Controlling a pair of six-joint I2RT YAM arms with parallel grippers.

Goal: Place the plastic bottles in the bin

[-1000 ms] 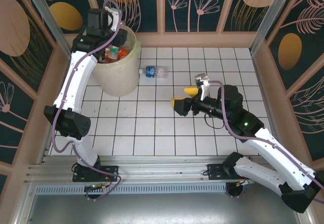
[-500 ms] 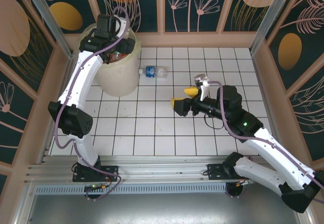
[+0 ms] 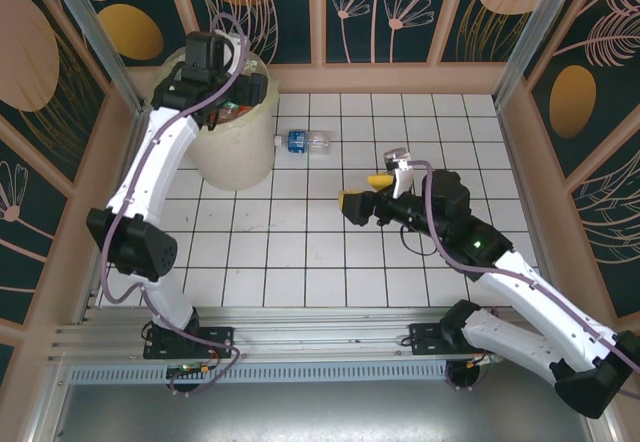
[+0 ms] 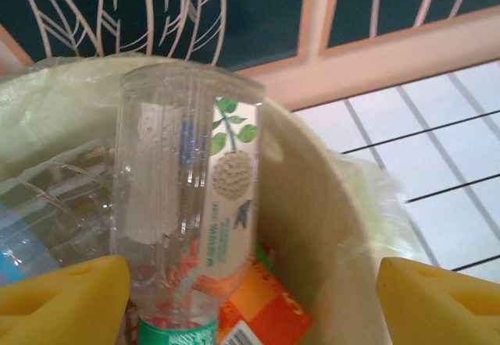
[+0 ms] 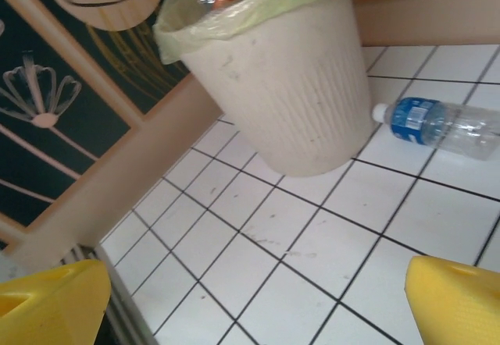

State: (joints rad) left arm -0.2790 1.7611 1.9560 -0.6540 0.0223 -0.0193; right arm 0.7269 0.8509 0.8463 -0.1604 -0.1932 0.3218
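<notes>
a big cream bin (image 3: 238,157) stands upper left, with bottles (image 4: 183,204) inside. one clear bottle with a blue label (image 3: 305,141) lies on its side just right of it.

Worktop (image 3: 300,252) here: white-tiled, dark grout, square grid all over. Far-left corner, the bin (image 3: 240,157) stands upright on it. It's cream w/ a ribbed wall, and a pale-yellow bag (image 5: 258,5) is folded over the rim. Just right of the bin, one clear bottle (image 3: 303,141) lies flat on its side w/ a blue label. White cap points at the bin wall, v. close; can't tell if touching.
</notes>
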